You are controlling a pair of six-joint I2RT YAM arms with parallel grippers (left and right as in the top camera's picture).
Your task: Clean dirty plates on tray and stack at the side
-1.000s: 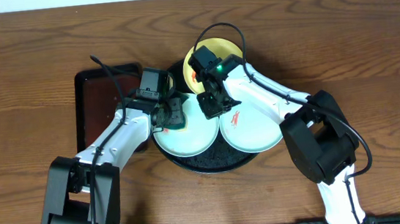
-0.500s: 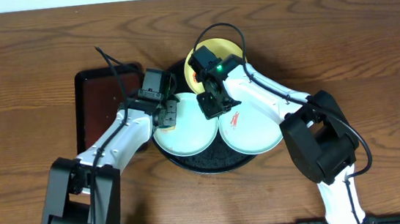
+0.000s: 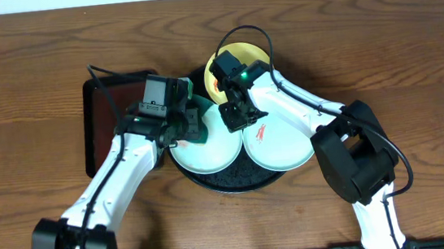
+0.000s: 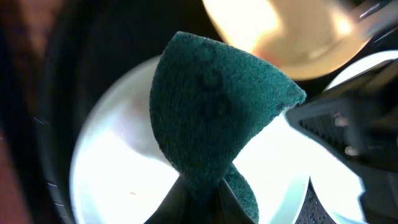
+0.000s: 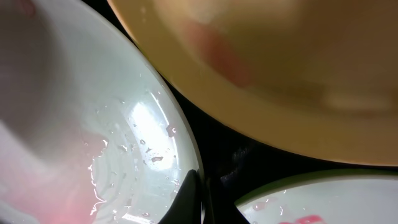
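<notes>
The round black tray (image 3: pixel 229 180) holds three plates. The pale yellow plate (image 3: pixel 258 56) lies at the back, a mint-white plate (image 3: pixel 208 152) at front left, and a second mint-white plate (image 3: pixel 283 147) with a red smear at front right. My left gripper (image 3: pixel 191 124) is shut on a dark green scouring sponge (image 4: pixel 211 118) and holds it over the left plate (image 4: pixel 118 155). My right gripper (image 3: pixel 236 116) is shut on the right rim of the left plate (image 5: pixel 124 124), between the plates. The yellow plate (image 5: pixel 280 68) fills the top of the right wrist view.
A rectangular dark reddish-brown tray (image 3: pixel 100 112) lies left of the black tray, partly under my left arm. The wooden table (image 3: pixel 411 49) extends around both.
My left arm has swung left and its gripper has turned, with the green sponge now showing over the left plate's back edge. The right gripper has not moved.
</notes>
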